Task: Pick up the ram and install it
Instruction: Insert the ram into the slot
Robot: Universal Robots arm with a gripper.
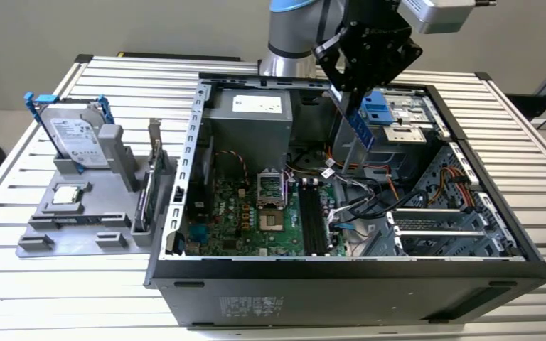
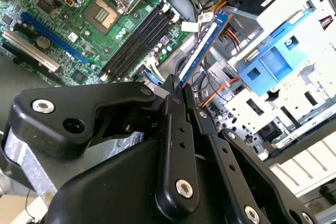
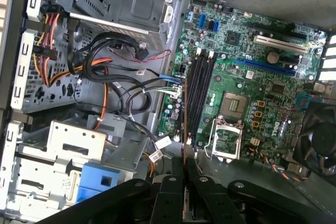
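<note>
Well, at the exterior view's left a gray holder tray (image 1: pixel 91 222) lies on the slatted table (image 1: pixel 525 149). In it a hard drive (image 1: pixel 72 138) in a blue frame stands on edge, a square processor chip (image 1: pixel 67 196) lies flat, and an expansion card (image 1: pixel 156 169) stands upright along the side nearest the case.

Next comes the open computer case (image 1: pixel 349 288). It holds a gray power supply (image 1: pixel 249 119) at the back, the green motherboard (image 1: pixel 235 222) with its processor socket (image 1: pixel 269 197), and the black memory slots (image 1: pixel 313 222) just beside that socket. Beyond them are loose cables (image 1: pixel 379 200) and a blue drive bracket (image 1: pixel 379 110).

Above the case hangs the black gripper (image 1: pixel 357 91), its fingers closed tight on the ram (image 1: pixel 360 129). The ram is a blue stick held near its middle, its long axis close to level. Its near end reaches out sideways above the case, over the cables between the slots and the blue bracket.

In the second wrist view the ram (image 2: pixel 207 40) runs straight out from the gripper (image 2: pixel 176 92) toward the cables beside the slots (image 2: pixel 139 38). In the first wrist view it (image 3: pixel 184 129) shows edge-on, seemingly parallel to the slots (image 3: pixel 199 95), though the angle makes that hard to judge.
</note>
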